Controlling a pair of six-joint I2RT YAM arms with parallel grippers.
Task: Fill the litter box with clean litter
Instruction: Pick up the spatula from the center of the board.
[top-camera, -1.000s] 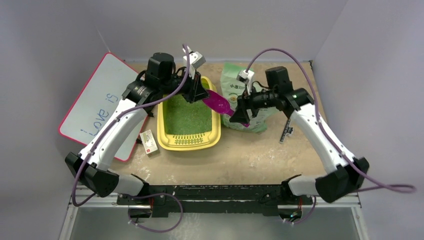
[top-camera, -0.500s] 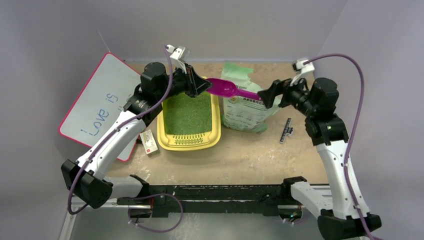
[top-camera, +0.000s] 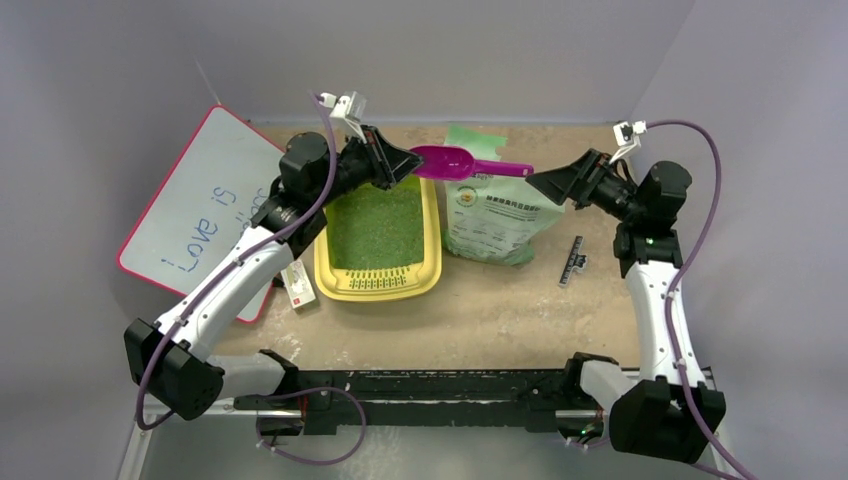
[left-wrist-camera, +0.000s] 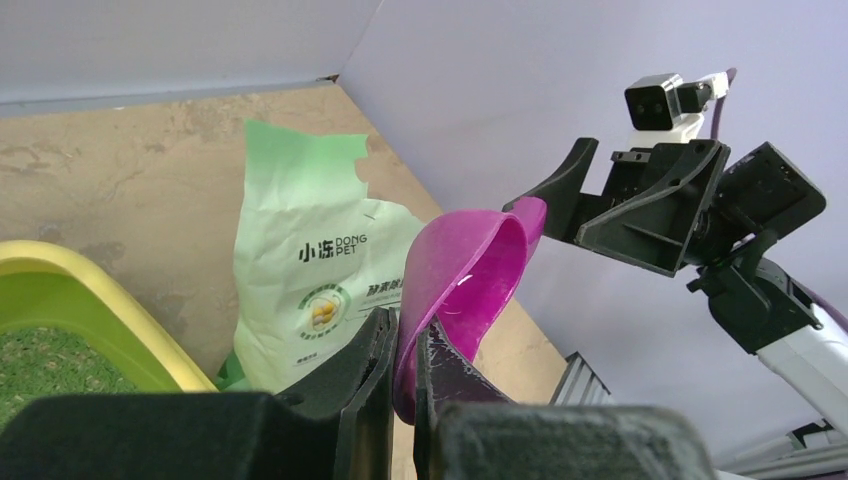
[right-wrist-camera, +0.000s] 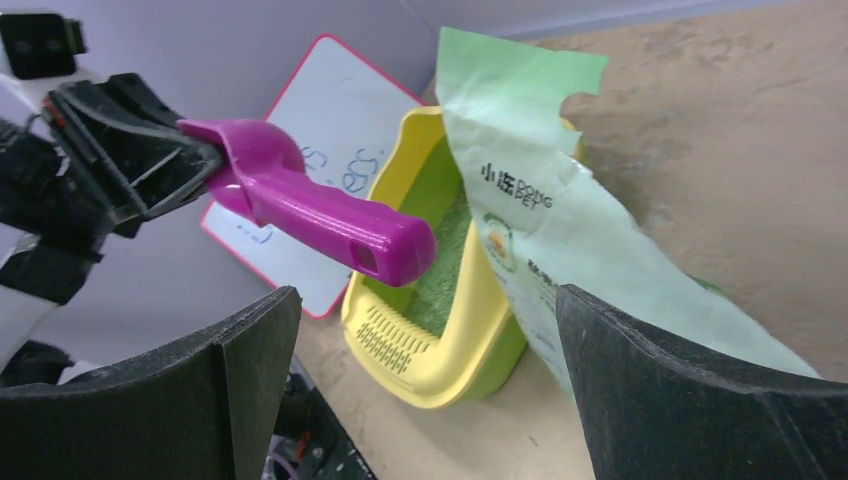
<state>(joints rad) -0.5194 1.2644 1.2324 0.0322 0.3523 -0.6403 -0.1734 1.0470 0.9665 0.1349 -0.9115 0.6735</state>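
Observation:
The yellow litter box (top-camera: 378, 285) lies at the table's middle left, with clean litter (top-camera: 378, 230) spread green across its floor. My left gripper (top-camera: 405, 163) hangs above the box's far end, shut on the bowl rim of a purple scoop (top-camera: 450, 162) whose handle points right over a pale green bag (top-camera: 495, 210). In the left wrist view the scoop (left-wrist-camera: 470, 275) wall is pinched between the jaws of the left gripper (left-wrist-camera: 403, 330). My right gripper (top-camera: 540, 182) is open and empty, clear of the handle tip. The right wrist view shows the scoop handle (right-wrist-camera: 330, 225) ahead of the wide-open right gripper (right-wrist-camera: 422, 295).
A white board with a pink edge (top-camera: 195, 210) leans at the left. A small white card (top-camera: 297, 283) lies beside the litter box. A black ruler (top-camera: 572, 262) lies right of the bag. Grey walls close in the back and both sides.
My right gripper opened, let go of the scoop handle and drew back to the right. My left gripper kept the scoop's bowl and raised it toward the back.

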